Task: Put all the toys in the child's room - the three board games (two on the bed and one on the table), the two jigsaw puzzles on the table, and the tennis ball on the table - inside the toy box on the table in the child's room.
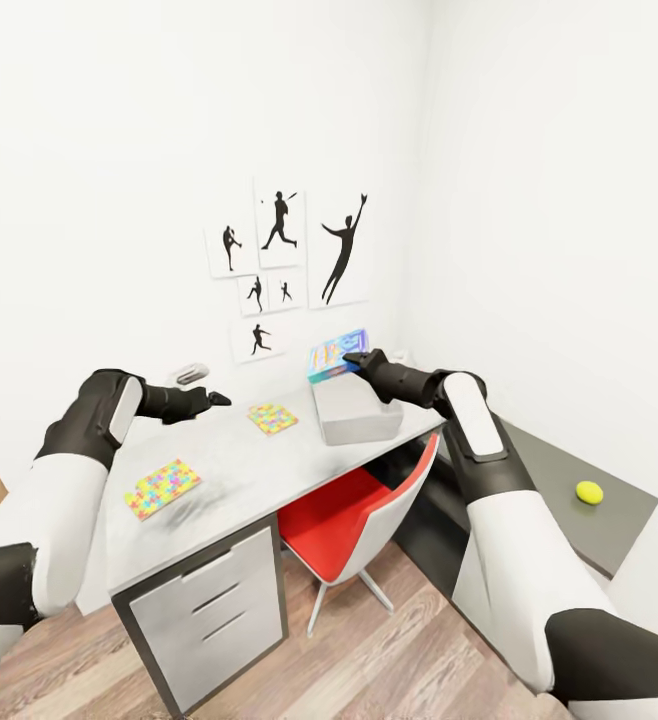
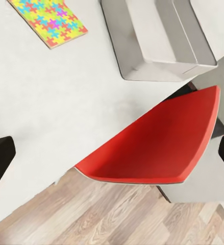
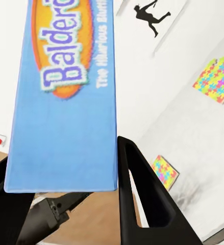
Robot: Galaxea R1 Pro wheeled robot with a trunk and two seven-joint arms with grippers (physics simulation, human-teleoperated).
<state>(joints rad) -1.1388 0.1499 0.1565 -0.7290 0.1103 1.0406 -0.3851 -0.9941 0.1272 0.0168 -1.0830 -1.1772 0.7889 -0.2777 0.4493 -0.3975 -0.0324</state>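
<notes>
Right jaws (image 3: 66, 204): clamped on the blue board game (image 3: 66, 92); dark fingers either side of its lower edge; in the head view it is held (image 1: 337, 355) above the far end of the toy box (image 1: 359, 415), at about 12 o'clock of the bin.
Blue board game: flat printed box; title cut off by the frame edge, "Balder..." legible; small print blurred.
Left jaws (image 1: 219, 399): over the counter (image 1: 219, 470); spread wide, empty; only the dark tips show at the edges of the left wrist view.
Toy box: grey, lidless, sloping sides; contents cannot be made out.
Jigsaw puzzles: two thin multicoloured mats flat on the white counter; one (image 1: 272, 418) at 9 o'clock of the bin, near it; one (image 1: 162, 488) towards 8 o'clock, well apart.
Tennis ball (image 1: 589, 492): yellow-green, on the grey counter wing at 4 o'clock of the bin.
Red chair (image 1: 354, 520): smooth shell, tucked partly under the counter.
Wall prints (image 1: 289, 260): black silhouettes.
</notes>
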